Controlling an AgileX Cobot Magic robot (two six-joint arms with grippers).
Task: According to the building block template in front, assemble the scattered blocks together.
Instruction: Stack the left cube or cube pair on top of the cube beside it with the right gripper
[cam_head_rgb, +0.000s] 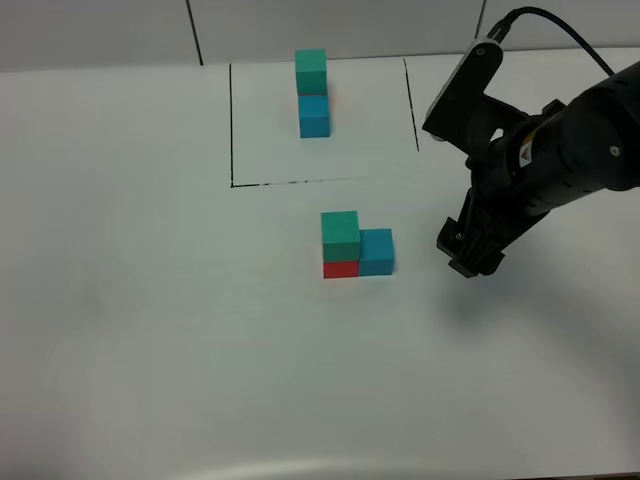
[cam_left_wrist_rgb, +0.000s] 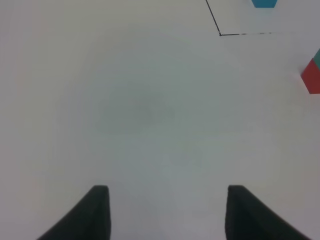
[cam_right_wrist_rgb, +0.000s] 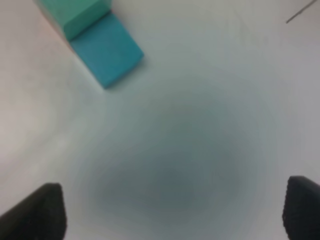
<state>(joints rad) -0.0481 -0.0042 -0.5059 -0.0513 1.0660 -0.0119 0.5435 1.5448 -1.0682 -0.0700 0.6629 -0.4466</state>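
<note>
The template stands at the back inside thin black lines (cam_head_rgb: 232, 125): a teal-green cube (cam_head_rgb: 311, 70) joined to a blue cube (cam_head_rgb: 314, 116). At mid-table the loose teal-green cube (cam_head_rgb: 340, 235) sits on the red cube (cam_head_rgb: 341, 268), with the loose blue cube (cam_head_rgb: 377, 251) touching their right side. My right gripper (cam_head_rgb: 472, 262) is open and empty, low over the table just right of this cluster; its wrist view shows the blue cube (cam_right_wrist_rgb: 106, 51) and the green cube (cam_right_wrist_rgb: 75, 14). My left gripper (cam_left_wrist_rgb: 165, 212) is open and empty; its arm is out of the high view.
The white table (cam_head_rgb: 150, 300) fills the scene. My right arm (cam_head_rgb: 560, 150) reaches in from the right edge. The left wrist view shows a corner of the black frame (cam_left_wrist_rgb: 220, 34) and an edge of the red cube (cam_left_wrist_rgb: 312, 77).
</note>
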